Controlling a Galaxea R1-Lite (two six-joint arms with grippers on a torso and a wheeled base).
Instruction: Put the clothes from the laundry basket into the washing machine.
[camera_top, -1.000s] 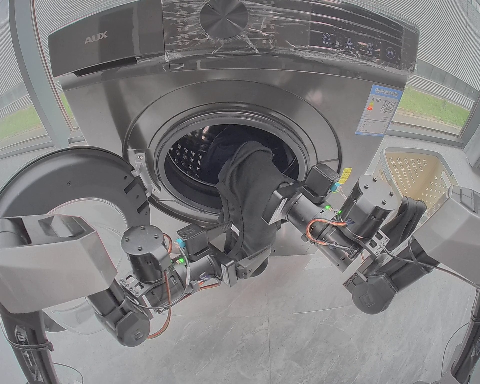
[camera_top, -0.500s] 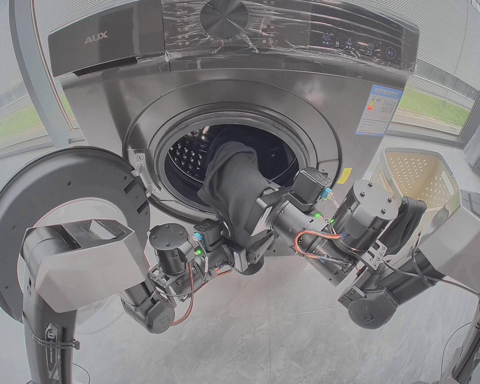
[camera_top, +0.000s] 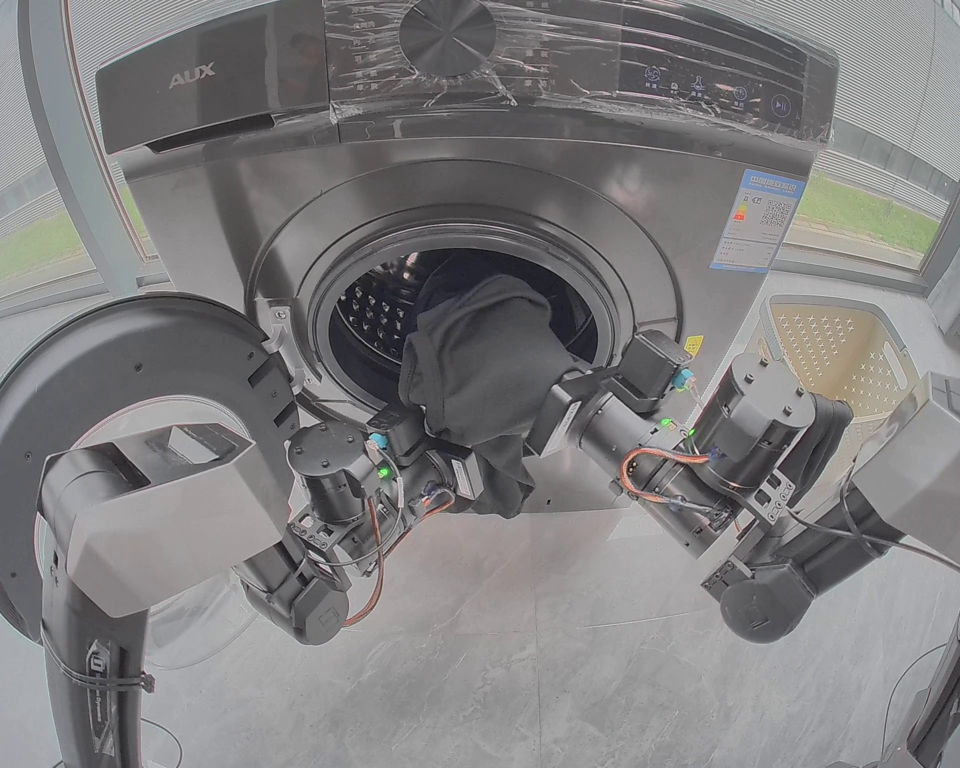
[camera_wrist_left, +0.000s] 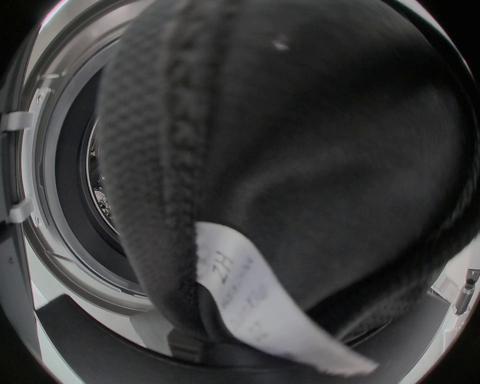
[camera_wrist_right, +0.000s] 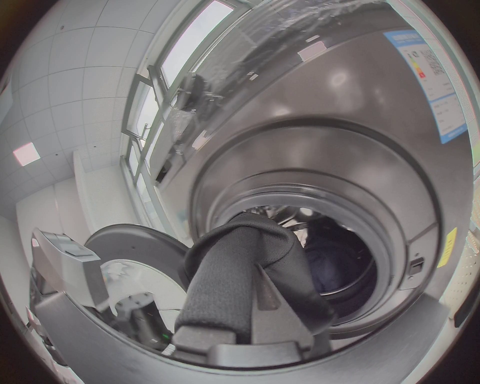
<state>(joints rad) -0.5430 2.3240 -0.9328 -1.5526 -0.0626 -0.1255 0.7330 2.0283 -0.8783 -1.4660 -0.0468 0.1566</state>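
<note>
Head view: loading is under way. The garment (camera_top: 485, 365) bulges at the washer's (camera_top: 640, 210) door mouth, its long axis running from the drum down over the lower rim, with the tail by the left gripper (camera_top: 470, 482). Left wrist: cloth hangs close, so I cannot tell that gripper's state. Right wrist: the right gripper (camera_wrist_right: 237, 300) clamps the garment, and the next move is probably to release it.

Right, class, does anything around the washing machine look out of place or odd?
The dark garment hangs half out of the washing machine opening, its lower end dangling below the rim. Crinkled plastic film covers the control panel.
</note>
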